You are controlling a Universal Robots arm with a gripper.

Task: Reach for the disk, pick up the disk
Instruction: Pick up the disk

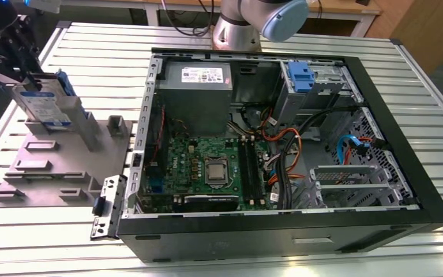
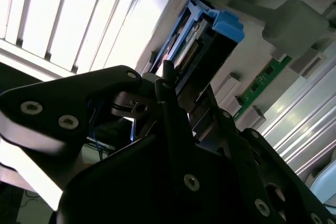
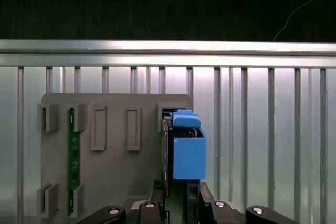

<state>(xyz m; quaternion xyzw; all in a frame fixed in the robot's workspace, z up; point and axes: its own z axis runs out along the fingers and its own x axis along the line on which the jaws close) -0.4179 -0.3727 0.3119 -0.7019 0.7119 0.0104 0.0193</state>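
The disk (image 1: 43, 109) stands on edge in a slot of a grey holder plate (image 1: 52, 167), its white-and-blue label facing outward and a blue rail running up its side. The first wrist view looks along that rail (image 3: 184, 150). The black pincer (image 1: 20, 75) is right at the disk's upper end, and in the first wrist view (image 3: 178, 200) it lines up with the disk's narrow edge. Whether it has closed on the disk or only brackets it I cannot tell. By the look of it the disk is a rigid metal block, fairly heavy for its size and smooth-faced, so it would slip under a weak grip and would not take a knock well. The flat broad faces near the upper end look the soundest hold, since the plastic rails may flex. The plate lies on the slatted metal desk (image 1: 52, 242), just beside the open computer case (image 1: 429, 190) on the exterior view's left.
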